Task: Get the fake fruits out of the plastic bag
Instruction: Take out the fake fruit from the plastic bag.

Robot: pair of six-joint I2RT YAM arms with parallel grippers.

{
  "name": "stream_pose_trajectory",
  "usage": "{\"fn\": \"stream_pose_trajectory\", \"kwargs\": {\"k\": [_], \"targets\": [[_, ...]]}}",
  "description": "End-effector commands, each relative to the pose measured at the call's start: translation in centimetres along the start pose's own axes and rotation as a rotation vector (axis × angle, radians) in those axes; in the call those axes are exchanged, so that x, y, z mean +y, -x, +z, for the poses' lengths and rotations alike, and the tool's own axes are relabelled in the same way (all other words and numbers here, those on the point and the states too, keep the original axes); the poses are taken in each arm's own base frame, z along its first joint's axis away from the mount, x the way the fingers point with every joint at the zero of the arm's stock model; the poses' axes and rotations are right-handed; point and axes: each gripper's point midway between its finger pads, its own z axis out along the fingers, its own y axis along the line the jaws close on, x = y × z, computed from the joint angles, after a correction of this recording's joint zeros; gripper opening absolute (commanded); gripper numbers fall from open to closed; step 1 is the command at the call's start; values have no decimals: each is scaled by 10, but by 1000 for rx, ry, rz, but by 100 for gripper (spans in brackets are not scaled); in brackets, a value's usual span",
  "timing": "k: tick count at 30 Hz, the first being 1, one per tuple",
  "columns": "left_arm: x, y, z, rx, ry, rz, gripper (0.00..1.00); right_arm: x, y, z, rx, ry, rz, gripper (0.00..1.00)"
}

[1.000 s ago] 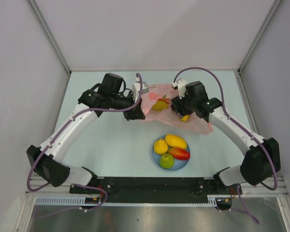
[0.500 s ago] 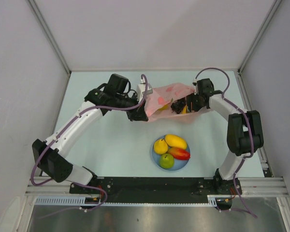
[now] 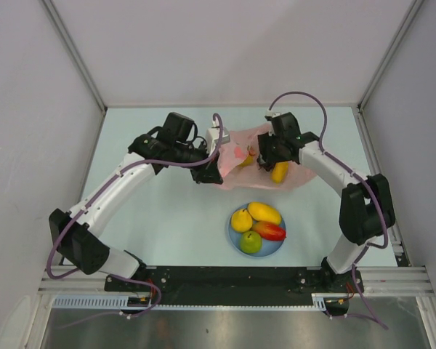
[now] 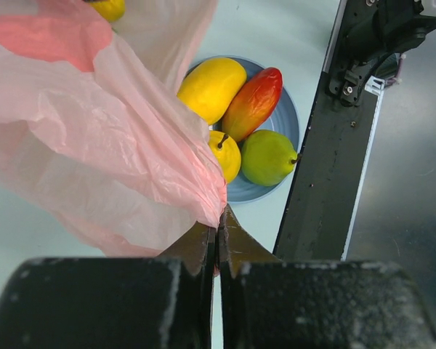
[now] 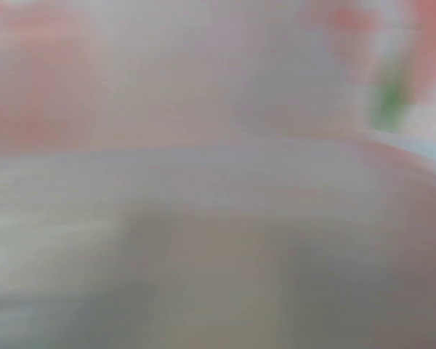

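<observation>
The left pincer (image 4: pixel 219 222) is clamped tight on an edge of the pink bag (image 4: pixel 94 138), which sits on the bench (image 3: pixel 160 211) beyond the blue plate (image 3: pixel 273 246). The right pincer (image 3: pixel 267 157) is at the bag beside a yellow fruit (image 3: pixel 279 172). I cannot tell whether it grips anything.

Top view, table (image 3: pixel 167 218). The bag (image 4: pixel 94 145) lies in the far middle, between the two arms. At its left edge sits the left gripper (image 3: pixel 212 173), touching it. The right gripper (image 3: pixel 265 156) is over the bag's middle.

One fruit (image 3: pixel 241 158) is inside the bag, left of the right gripper. A second fruit (image 3: pixel 280 172) is at the bag's near edge, just beside that gripper — in or out, cannot tell.

The plate (image 3: pixel 277 246) is nearer the bases, apart from the bag. Four lie on it, packed together — left fruit (image 3: pixel 241 219), far fruit (image 3: pixel 264 212), right fruit (image 3: pixel 270 231), near fruit (image 3: pixel 251 242).
</observation>
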Motion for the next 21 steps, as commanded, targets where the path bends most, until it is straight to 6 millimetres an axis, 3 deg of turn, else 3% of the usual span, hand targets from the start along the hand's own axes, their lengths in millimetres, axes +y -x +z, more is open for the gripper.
{"fn": "stream_pose_trajectory", "kwargs": {"k": [1,4,10,21], "targets": [[-3,4,6,-10,-29,1,2,9,6,-11,-61,-22,-18,62],[-2,7,6,-12,-29,3,2,-8,2,9,-42,-76,-12,61],[2,6,5,-1,-1,8,2,-39,-12,22,23,-156,23,57],[12,0,7,32,35,5,1,-52,-37,51,100,-212,60,70]]}}
